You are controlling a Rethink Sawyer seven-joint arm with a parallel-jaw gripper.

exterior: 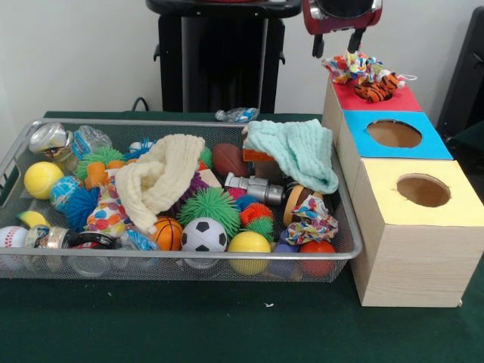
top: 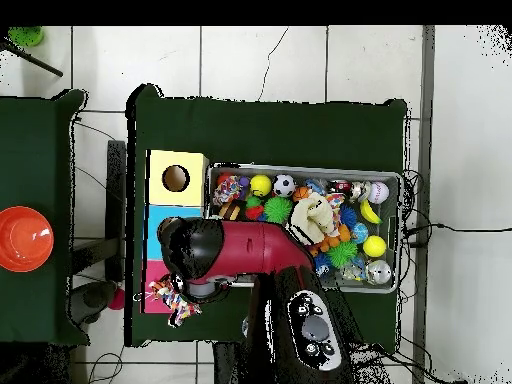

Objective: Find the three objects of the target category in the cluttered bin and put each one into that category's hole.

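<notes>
I saw the end effector (exterior: pixel 338 47) hanging just above the red end of the wooden box (exterior: pixel 412 249), its two dark prongs spread apart and gripping nothing. Right under them, on the red panel (exterior: pixel 404 100), lay a crumpled scrap of patterned cloth (exterior: pixel 354 68), with a soft orange toy with black stripes (exterior: pixel 376 89) touching it. From overhead the same cloth (top: pixel 172 297) spilled over the box's end, beside the arm's rounded red shell (top: pixel 235 255).

The box was pale grained wood, a long block along the desk's edge, topped with three flat panels: red, blue (exterior: pixel 393 134) and yellow (exterior: pixel 421 190). The blue and yellow ones each had a round hole showing; I could not make out a hole in the red one under the cloth.

The wire mesh bin (exterior: pixel 23 136) sat just beside the box on the green desk (exterior: pixel 189 325). Its clutter included a cream waffle-knit cloth (exterior: pixel 159 178), a mint waffle-knit cloth (exterior: pixel 299 151) draped at the box end, a second patterned scrap (exterior: pixel 311 223), a spiky green ball (exterior: pixel 209 209), a small soccer ball (exterior: pixel 203 236), a smooth yellow ball (exterior: pixel 249 246) and a brown football (exterior: pixel 228 159).
</notes>
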